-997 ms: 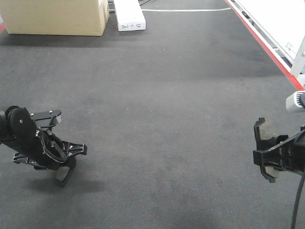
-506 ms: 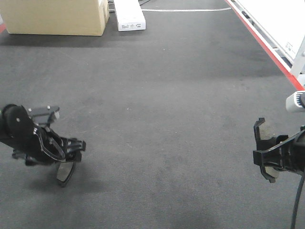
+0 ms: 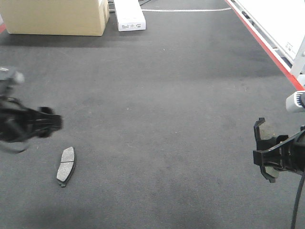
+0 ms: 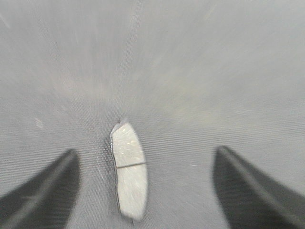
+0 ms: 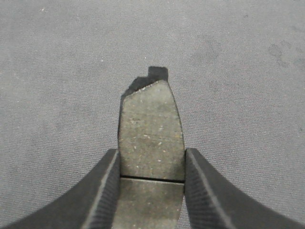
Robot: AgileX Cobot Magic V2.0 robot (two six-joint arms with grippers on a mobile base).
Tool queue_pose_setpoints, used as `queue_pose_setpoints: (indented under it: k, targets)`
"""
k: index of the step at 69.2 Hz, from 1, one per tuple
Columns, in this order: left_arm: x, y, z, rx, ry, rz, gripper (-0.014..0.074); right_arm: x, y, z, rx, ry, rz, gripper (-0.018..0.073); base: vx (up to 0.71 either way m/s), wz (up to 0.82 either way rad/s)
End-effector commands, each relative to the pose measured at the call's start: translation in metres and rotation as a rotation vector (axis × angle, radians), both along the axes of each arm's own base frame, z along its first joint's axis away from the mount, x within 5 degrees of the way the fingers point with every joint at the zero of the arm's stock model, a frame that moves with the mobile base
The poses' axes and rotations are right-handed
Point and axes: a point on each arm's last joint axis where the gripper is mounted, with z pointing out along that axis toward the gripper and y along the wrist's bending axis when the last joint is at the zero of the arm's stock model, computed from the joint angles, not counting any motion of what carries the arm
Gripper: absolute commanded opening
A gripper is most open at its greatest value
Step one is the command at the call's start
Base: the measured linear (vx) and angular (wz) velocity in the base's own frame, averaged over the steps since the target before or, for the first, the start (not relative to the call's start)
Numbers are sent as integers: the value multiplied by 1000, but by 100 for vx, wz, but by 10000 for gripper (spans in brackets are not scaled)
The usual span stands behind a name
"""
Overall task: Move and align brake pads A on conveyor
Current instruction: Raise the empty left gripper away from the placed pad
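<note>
Brake pads A show as two in view: a loose pad (image 3: 66, 165) and a held pad (image 5: 151, 138). The loose pad lies flat on the conveyor (image 3: 162, 105) near its front left, gritty face up with the centre groove across it and its long axis running roughly away from the front camera. The left gripper (image 3: 50, 123) hangs above and just behind it at the left edge of the front view, smeared by blur. The left wrist view shows its jaws spread wide, one on each side of the pad and well clear of it, holding nothing. The right gripper (image 5: 151, 157) reaches in from the right edge of the front view, held high and slanting down. Its jaws are closed on the held pad, pinching both long edges near the groove. That pad's friction face is turned toward the wrist camera, and a tab of the black backing plate sticks out at the far end. From the front it appears on edge; it hangs well clear of the belt. The conveyor is dark charcoal with a felt-like weave and fills almost the whole scene. A red edge strip (image 3: 267, 45) runs along its right side beside a white panel (image 3: 281, 19). At the far end sit a cardboard box (image 3: 55, 16) and a white carton (image 3: 129, 14).
</note>
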Motion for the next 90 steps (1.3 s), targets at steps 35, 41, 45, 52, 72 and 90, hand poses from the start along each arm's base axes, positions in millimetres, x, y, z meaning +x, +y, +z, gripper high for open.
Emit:
queue_pose_setpoints:
  k: [35, 41, 45, 52, 72, 90]
  targets:
    - [-113, 19, 42, -53, -331, -1, -8, 4, 0, 19, 20, -121, -4, -3, 0, 0]
    - [-122, 20, 43, -56, -341, -3, -8, 4, 0, 19, 20, -121, -4, -3, 0, 0]
    - [-127, 21, 44, -57, -346, -6, -8, 4, 0, 19, 20, -121, -4, -3, 0, 0]
    - [-135, 22, 47, -62, -370, -8, -8, 4, 0, 19, 20, -121, -4, -3, 0, 0]
    - [-140, 23, 50, -64, -387, -9, -8, 4, 0, 19, 20, -121, -4, -3, 0, 0]
    - [-140, 23, 50, -64, -386, -9, -8, 4, 0, 19, 20, -121, -4, -3, 0, 0]
